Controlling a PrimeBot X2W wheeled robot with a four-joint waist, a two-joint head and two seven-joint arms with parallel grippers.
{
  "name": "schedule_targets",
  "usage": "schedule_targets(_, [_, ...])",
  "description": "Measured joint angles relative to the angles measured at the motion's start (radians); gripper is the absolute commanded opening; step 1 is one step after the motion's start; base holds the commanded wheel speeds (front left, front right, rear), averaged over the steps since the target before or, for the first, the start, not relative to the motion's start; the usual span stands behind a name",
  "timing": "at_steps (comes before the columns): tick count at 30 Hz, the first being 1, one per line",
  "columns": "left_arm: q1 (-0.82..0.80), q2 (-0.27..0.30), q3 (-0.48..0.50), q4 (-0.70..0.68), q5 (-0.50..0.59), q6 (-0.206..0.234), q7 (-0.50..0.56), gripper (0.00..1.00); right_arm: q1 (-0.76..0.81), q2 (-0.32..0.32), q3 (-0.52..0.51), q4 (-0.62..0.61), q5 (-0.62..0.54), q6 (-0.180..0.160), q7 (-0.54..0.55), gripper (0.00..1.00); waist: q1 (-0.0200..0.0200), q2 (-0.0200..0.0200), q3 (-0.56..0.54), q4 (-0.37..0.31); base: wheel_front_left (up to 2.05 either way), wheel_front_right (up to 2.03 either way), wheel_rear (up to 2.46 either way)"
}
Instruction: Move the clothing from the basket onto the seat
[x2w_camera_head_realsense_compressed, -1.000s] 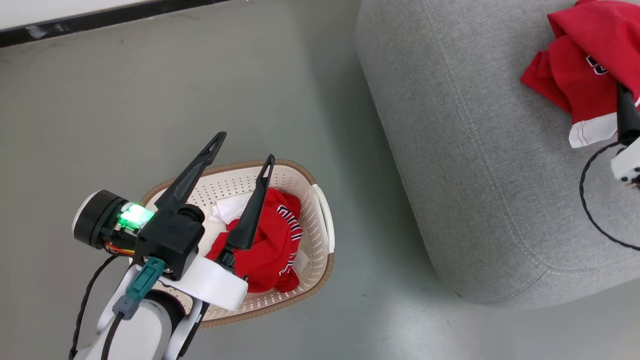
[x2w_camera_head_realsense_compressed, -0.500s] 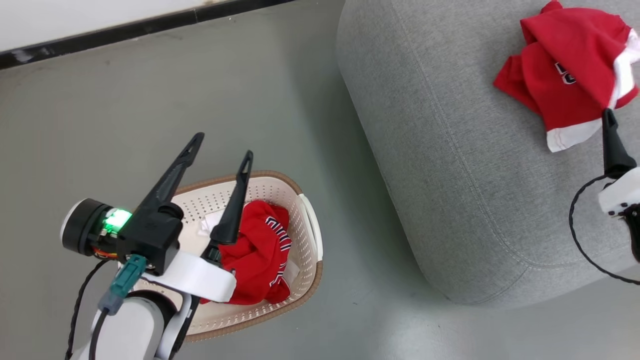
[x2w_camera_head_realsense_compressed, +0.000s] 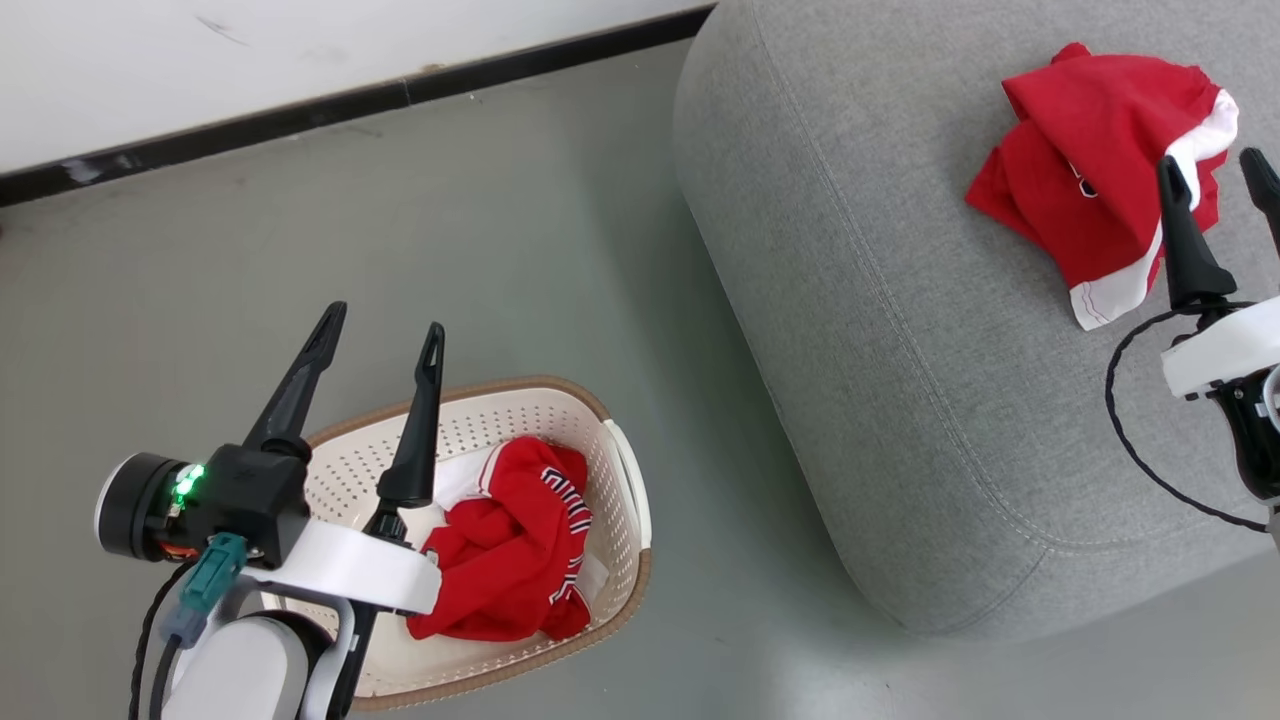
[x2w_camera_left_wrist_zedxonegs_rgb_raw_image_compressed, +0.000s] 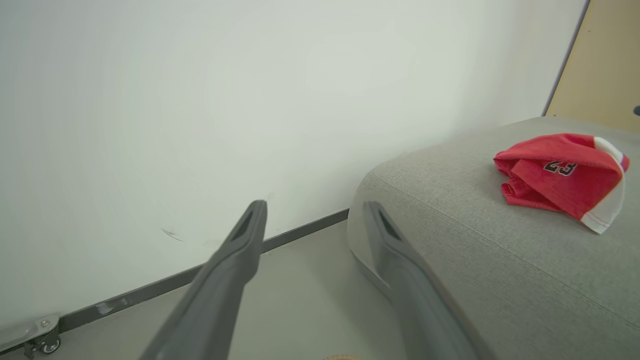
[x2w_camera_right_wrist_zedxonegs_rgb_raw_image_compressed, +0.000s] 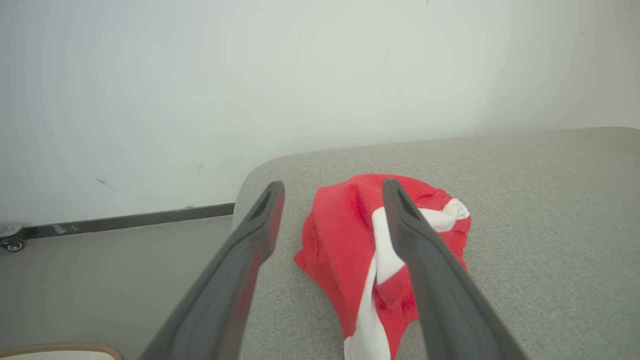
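One red shirt lies crumpled in the basket, lower left; looks soft, floppy, so pinch a raised fold; left claw and right claw gape empty.

Plain indoor room: white wall, grey floor, upholstered seat.

A: Bare floor lies between basket and seat; the wall bounds its far side.
B: Basket open-topped; a red garment occupies the seat's far right part, remainder bare.
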Motion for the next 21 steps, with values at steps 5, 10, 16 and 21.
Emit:
schedule_targets(5, [0.023, -0.005, 0.026, 0.031, -0.013, 0.018, -0.020, 1.00, -0.001, 0.000, 0.019, -0.041, -0.009, 0.000, -0.003, 1.00, 0.0000, 0.0000, -0.029, 0.021, 0.00, 0.00, 0.00])
schedule_targets(10, [0.041, -0.006, 0.058, 0.058, -0.026, 0.035, -0.044, 1.00, -0.010, 0.024, 0.029, -0.084, -0.010, 0.000, -0.008, 1.00, 0.0000, 0.0000, -0.059, 0.048, 0.00, 0.00, 0.00])
schedule_targets(16, [0.059, -0.007, 0.078, 0.085, -0.041, 0.053, -0.054, 1.00, -0.010, 0.071, 0.037, -0.124, -0.027, 0.000, -0.014, 1.00, 0.0000, 0.0000, -0.090, 0.077, 0.00, 0.00, 0.00])
schedule_targets(21, [0.077, -0.014, 0.092, 0.107, -0.053, 0.055, -0.065, 1.00, 0.016, 0.119, 0.058, -0.164, -0.063, 0.000, -0.021, 1.00, 0.0000, 0.0000, -0.124, 0.106, 0.00, 0.00, 0.00])
